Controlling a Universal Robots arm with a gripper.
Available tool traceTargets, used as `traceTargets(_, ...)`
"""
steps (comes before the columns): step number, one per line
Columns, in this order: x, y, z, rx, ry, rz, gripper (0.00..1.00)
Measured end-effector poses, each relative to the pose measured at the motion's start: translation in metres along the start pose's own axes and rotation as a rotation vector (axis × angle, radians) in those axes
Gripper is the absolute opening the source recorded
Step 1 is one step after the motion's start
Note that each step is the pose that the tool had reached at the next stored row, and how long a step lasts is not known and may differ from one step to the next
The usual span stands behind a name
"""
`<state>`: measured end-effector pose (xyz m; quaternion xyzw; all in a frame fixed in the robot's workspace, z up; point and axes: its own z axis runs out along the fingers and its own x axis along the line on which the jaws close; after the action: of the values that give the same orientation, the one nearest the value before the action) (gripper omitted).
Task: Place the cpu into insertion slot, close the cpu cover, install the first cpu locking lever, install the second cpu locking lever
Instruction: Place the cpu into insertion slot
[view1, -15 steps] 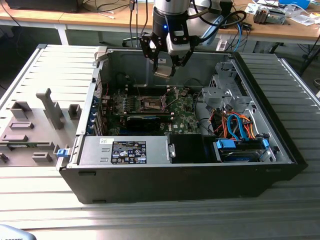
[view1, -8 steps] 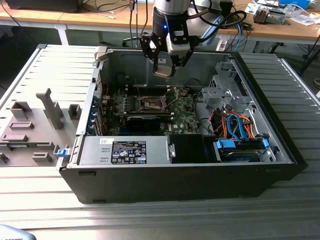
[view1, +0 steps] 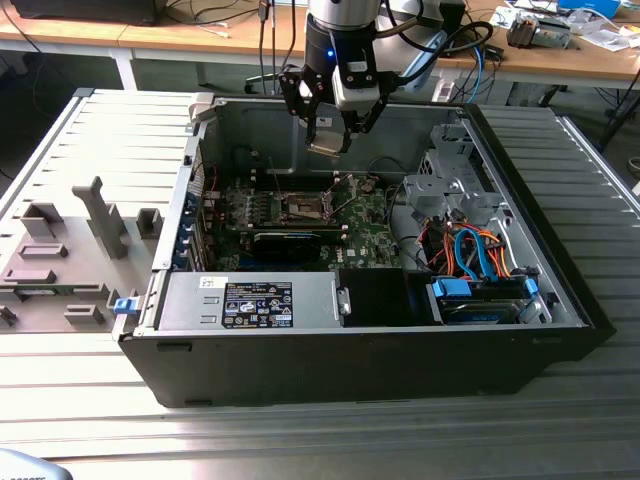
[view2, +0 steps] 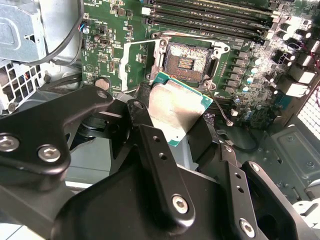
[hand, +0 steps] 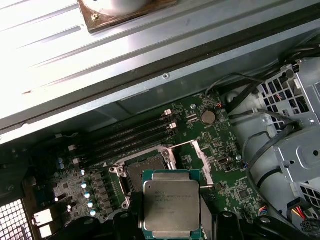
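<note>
Gripper (view1: 328, 138) fingers are pinched on the cpu (view1: 326, 146), which hangs in the air over the open computer case (view1: 300, 360) in the exterior view. The insertion slot (view1: 305, 207) lies at about seven o'clock from the chip, well apart from it. A drive cage (view1: 450, 180) with orange and blue cables stands at four o'clock, and a grey fixture tray (view1: 70, 250) sits outside the case at eight o'clock.

In the second wrist view the matt black fingers (view2: 165, 165) clamp two opposite edges of the chip, its dull silvery lid facing up on a teal-green board. Beyond it the square slot shows a bare field of contacts on the green motherboard (view2: 115, 45).

In the first wrist view the chip sits between the fingers, with the slot just past it and dark memory sticks (hand: 135, 135) further on.

I judge the chip light, thin and rigid, with a smooth lid that could slip (the underside looks like the delicate part), so an edge hold suits it.
</note>
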<state>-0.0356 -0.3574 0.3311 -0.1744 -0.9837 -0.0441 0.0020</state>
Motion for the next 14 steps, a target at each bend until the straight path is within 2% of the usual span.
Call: traceTargets(14,0.0,0.0,0.0,-0.0002,-0.0008,0.01,0.54)
